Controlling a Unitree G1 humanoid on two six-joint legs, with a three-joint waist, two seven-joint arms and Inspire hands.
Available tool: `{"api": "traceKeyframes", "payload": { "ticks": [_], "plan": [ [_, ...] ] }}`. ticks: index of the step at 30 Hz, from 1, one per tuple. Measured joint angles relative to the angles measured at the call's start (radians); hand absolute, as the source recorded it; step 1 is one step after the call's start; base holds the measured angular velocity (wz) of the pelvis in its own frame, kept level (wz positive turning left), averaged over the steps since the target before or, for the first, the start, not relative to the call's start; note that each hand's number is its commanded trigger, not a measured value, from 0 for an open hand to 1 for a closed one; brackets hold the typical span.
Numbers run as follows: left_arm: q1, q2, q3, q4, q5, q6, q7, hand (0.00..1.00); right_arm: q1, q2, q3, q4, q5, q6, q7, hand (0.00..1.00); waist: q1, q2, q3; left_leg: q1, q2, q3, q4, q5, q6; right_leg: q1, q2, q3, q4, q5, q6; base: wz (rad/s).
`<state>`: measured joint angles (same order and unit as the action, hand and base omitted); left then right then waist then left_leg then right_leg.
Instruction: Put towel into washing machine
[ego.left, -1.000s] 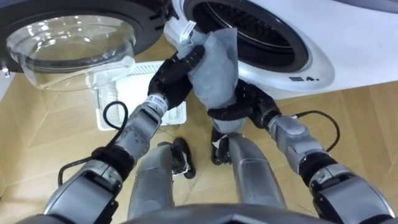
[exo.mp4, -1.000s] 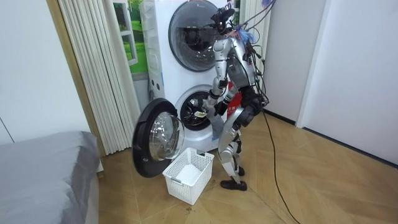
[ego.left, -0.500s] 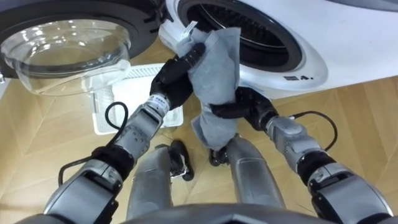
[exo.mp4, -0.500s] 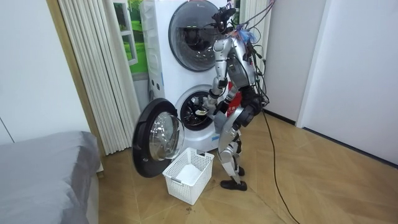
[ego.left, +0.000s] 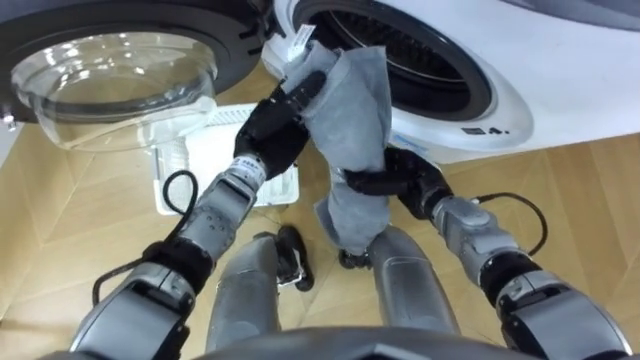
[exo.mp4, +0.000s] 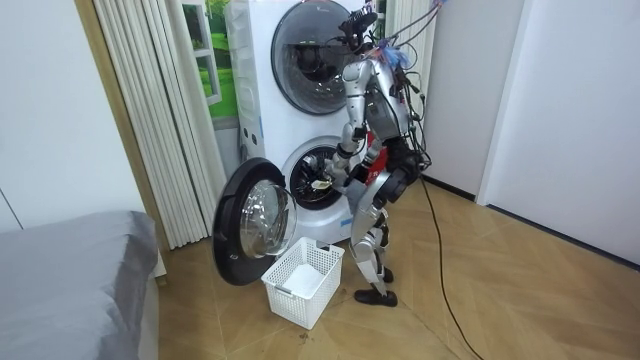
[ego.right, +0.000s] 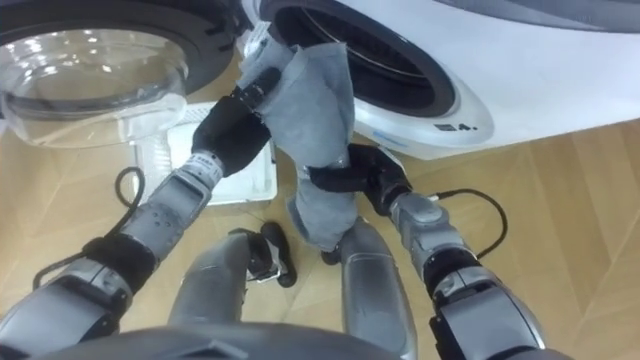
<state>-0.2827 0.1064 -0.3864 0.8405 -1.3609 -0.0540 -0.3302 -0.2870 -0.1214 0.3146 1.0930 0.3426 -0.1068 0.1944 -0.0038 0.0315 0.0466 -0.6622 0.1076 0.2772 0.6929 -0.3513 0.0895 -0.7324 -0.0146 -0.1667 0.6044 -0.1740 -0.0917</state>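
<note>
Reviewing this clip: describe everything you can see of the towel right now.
The towel is plain grey cloth, soft and creased, bunched into a tall hanging strip. The left robot hand grips its upper part, holding it up in front of the washer opening; whether the top edge is past the rim I cannot tell. The right robot hand clasps it lower down, and a loose tail hangs below that grip.

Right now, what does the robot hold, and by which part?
A grey towel: the left robot hand grips its upper part, the right robot hand grips its middle.
</note>
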Motion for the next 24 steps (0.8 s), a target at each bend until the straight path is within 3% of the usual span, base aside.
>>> {"api": "traceKeyframes", "payload": {
  "ticks": [3,6,10,16,24],
  "plan": [
    [0.016,-0.003,0.067,0.034,0.140,0.001,0.049,0.00,-0.005,-0.004,-0.035,0.045,-0.008,0.001,-0.014,1.00,0.036,0.016,-0.0034,0.001,-0.002,0.001,-0.008,0.002,-0.002,-0.001,0.000,-0.001,-0.004,-0.001,-0.001,0.00],
    [0.034,0.000,0.110,0.077,0.276,0.000,0.134,0.00,-0.010,-0.007,-0.064,0.070,0.026,0.021,-0.039,1.00,0.046,0.019,-0.0036,0.007,-0.019,0.005,-0.042,0.020,-0.003,-0.006,-0.012,0.002,-0.007,-0.002,-0.002,0.08],
    [0.062,0.002,0.109,0.130,0.455,0.004,0.202,0.00,-0.008,-0.040,-0.062,0.091,0.121,0.040,-0.051,1.00,0.074,0.022,-0.0040,0.010,-0.023,0.003,-0.056,0.025,-0.007,-0.004,-0.013,0.000,-0.017,-0.002,-0.003,0.03],
    [0.074,-0.001,0.110,0.165,0.594,0.009,0.246,0.00,-0.035,-0.053,-0.102,0.133,0.174,0.054,-0.050,1.00,0.088,0.023,-0.0034,0.009,-0.035,-0.007,-0.063,0.032,-0.004,-0.004,-0.024,-0.007,-0.015,-0.005,-0.001,0.06],
    [0.085,-0.025,0.108,0.157,0.628,0.021,0.281,0.00,-0.065,-0.080,-0.105,0.171,0.295,0.082,-0.033,1.00,0.089,0.026,-0.0014,0.008,-0.052,-0.013,-0.082,0.042,0.002,-0.009,-0.042,-0.014,-0.009,-0.009,0.004,0.06]
  ]
}}
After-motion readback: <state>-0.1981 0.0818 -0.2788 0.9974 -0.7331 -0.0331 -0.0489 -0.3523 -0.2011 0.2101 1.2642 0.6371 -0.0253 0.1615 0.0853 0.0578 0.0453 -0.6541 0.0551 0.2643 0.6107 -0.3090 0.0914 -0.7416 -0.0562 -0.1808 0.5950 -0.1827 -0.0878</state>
